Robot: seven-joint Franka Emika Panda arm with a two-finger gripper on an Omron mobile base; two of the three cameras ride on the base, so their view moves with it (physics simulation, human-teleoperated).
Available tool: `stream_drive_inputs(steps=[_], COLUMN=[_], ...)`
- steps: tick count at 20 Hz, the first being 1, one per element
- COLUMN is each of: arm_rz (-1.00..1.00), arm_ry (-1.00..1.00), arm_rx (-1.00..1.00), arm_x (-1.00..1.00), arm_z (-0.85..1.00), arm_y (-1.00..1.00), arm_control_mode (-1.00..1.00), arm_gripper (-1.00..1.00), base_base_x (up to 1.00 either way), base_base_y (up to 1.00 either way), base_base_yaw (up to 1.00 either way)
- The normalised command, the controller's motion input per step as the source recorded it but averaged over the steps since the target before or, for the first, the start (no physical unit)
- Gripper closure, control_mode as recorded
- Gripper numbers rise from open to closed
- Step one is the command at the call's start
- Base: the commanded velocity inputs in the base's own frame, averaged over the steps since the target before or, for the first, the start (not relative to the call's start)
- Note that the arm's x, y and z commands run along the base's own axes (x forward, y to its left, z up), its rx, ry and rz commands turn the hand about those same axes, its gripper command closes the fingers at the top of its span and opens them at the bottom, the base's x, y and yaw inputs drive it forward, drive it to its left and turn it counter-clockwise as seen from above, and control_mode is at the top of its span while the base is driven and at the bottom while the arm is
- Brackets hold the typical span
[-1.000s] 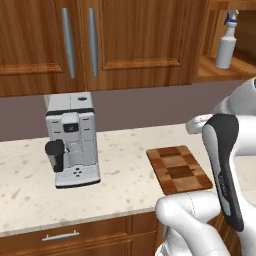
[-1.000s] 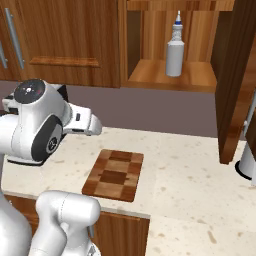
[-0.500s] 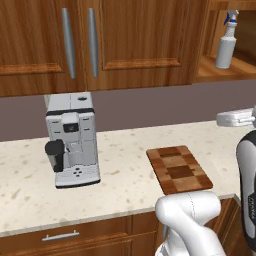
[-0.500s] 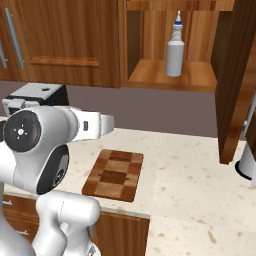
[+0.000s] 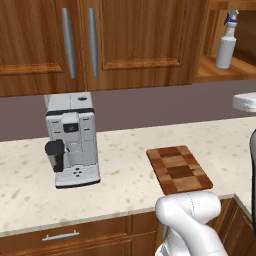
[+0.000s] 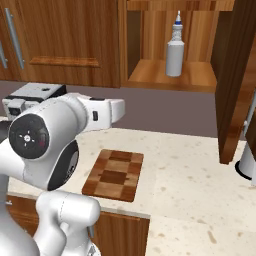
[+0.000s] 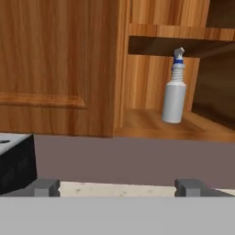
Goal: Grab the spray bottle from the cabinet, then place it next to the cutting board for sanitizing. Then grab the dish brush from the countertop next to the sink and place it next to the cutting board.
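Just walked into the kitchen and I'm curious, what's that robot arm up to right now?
The white robot arm is raised toward the open reddish-brown wooden wall cabinet, its fingers spread wide and holding nothing. The small pale grey spray bottle stands upright on the cabinet's shelf, untouched. The chequered wooden cutting board lies on the beige speckled countertop, with nothing set beside it yet, and a silver coffee machine sits further left.
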Motion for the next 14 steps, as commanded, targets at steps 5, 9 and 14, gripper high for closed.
stream_drive_inputs(steps=[5,9,14], arm_rz=[0.00,0.00,0.00], arm_ry=[0.00,-0.09,-0.19], arm_rx=[0.00,0.00,0.00], arm_x=[0.09,0.16,0.26], arm_z=[0.31,0.22,0.17], arm_y=[-0.32,-0.30,-0.24], arm_control_mode=[-1.00,-1.00,-1.00], arm_gripper=[-1.00,-1.00,-1.00], base_base_x=[0.00,0.00,0.00], base_base_y=[0.00,0.00,0.00], base_base_yaw=[0.00,0.00,0.00])
